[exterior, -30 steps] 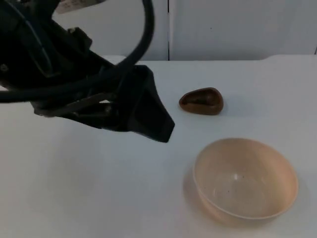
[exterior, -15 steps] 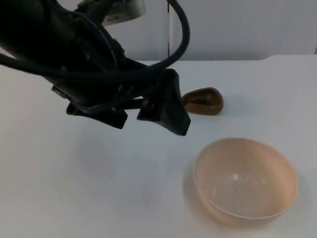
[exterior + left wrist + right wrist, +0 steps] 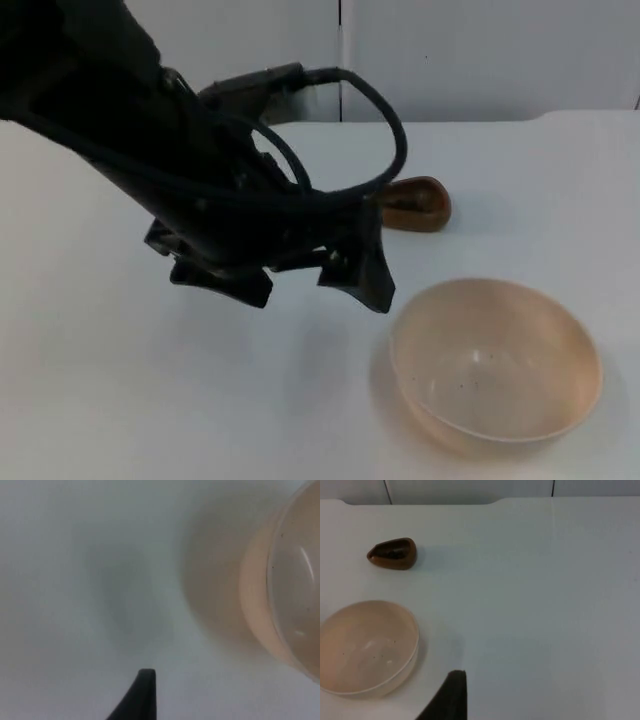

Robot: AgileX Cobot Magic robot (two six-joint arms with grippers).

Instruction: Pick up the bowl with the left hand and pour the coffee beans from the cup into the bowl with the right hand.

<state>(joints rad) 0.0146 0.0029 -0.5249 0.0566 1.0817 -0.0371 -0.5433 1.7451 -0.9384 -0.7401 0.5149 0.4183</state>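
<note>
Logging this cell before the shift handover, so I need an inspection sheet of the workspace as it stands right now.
Surface: white table, no spills seen.
Job's things: beige bowl upright on the table, no beans seen in it; brown cup behind it, apart from it, near the wall.
Clutter: nothing seen.
Grippers: left gripper above the table just left of the bowl, jaws open, holding nothing; right gripper waits off to the side.
Cables: not reported.
Surroundings: grey partition wall behind the table.
</note>
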